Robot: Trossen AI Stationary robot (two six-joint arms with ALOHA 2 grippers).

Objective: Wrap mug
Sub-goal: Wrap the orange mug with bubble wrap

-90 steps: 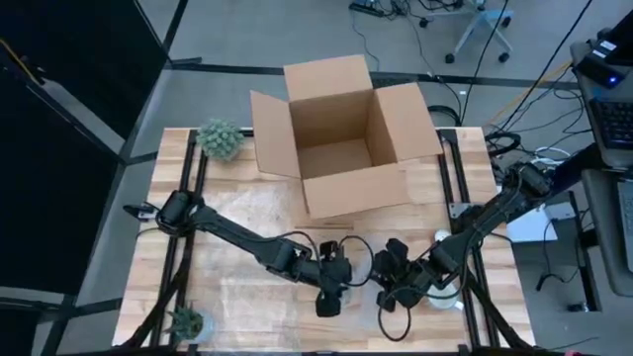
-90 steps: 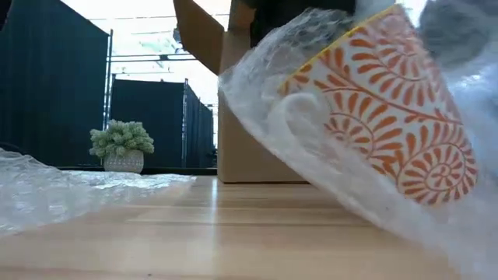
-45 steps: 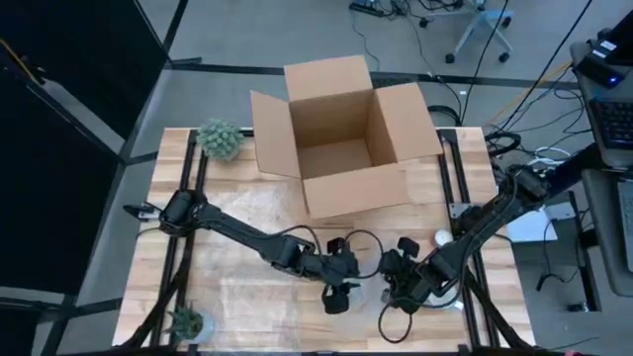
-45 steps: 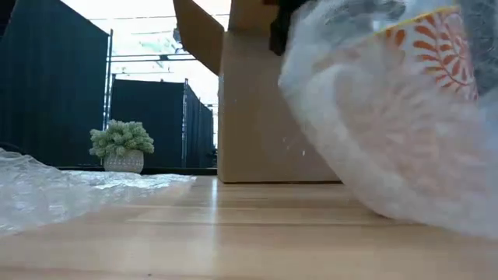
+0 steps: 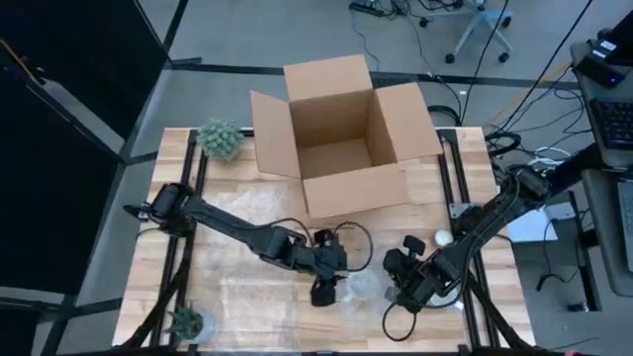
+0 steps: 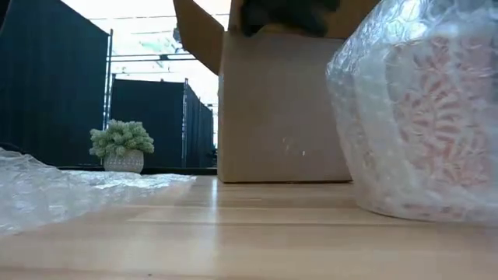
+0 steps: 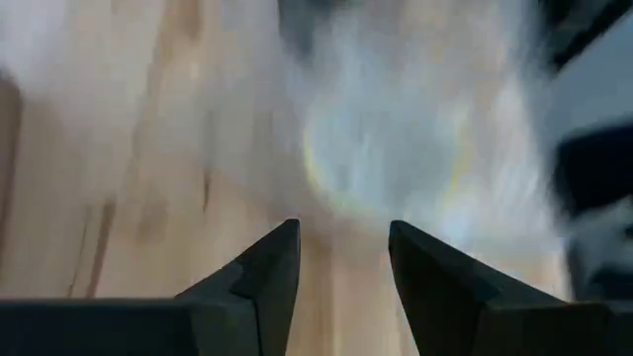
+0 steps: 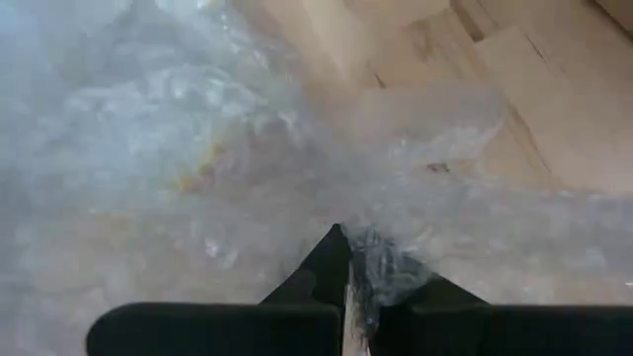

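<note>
A white mug with an orange leaf pattern (image 6: 436, 132) stands on the pale wooden plank counter (image 5: 237, 287), swathed in clear, crinkled bubble wrap (image 6: 366, 117) that blurs its print into soft pink streaks. In the high view the wrapped bundle (image 5: 362, 286) sits near the counter's front edge, between the two grippers.

The left gripper (image 5: 323, 293) hangs just beside the bundle; its two dark wedge-shaped fingers (image 7: 265, 272) are parted, with nothing between them, and the wrapped mug lies just ahead of their tips. The right gripper (image 8: 348, 259) sits on the bundle's other side, its fingers pinched together on a gathered fold of the bubble wrap.

One open brown cardboard box (image 5: 341, 133) with four flaps spread stands at the back of the counter. Two small spiky green plants are in sight: one in a pale pot (image 5: 220, 138) at the back left, one (image 5: 185, 320) at the front left corner.
</note>
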